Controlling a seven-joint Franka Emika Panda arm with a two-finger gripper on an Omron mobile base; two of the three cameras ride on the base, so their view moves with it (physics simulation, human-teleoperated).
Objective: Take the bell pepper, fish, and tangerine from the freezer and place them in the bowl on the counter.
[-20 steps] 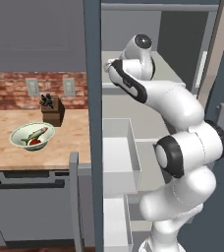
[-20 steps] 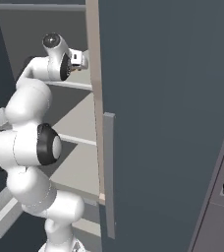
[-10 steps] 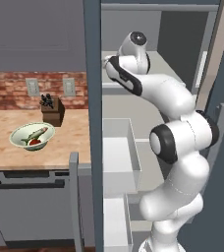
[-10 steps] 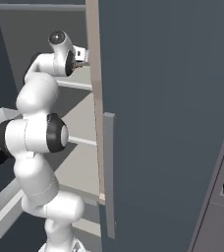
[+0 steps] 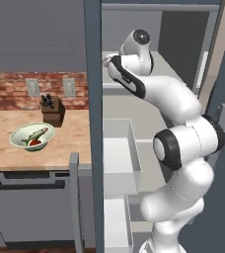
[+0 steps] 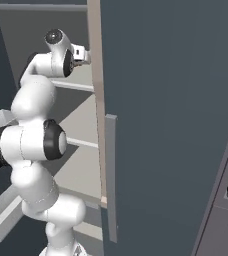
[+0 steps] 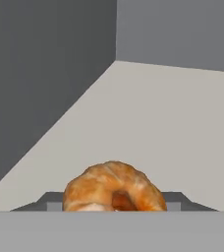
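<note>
Reaching deeper than before, the arm has pushed its gripper (image 7: 115, 206) onto the upper freezer (image 5: 93, 123) shelf, closing around the tangerine (image 7: 115, 189) to lift it. Fish (image 5: 34, 134) and bell pepper (image 5: 34, 143) lie in the bowl (image 5: 18, 134) on the worktop (image 5: 6, 158), far left.

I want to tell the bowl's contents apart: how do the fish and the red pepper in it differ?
The fish is long, slender and grey-green, stretching across the bowl; the pepper is small, round and red, tucked at the near rim beside the fish. Both lie in the same bowl on the counter.
</note>
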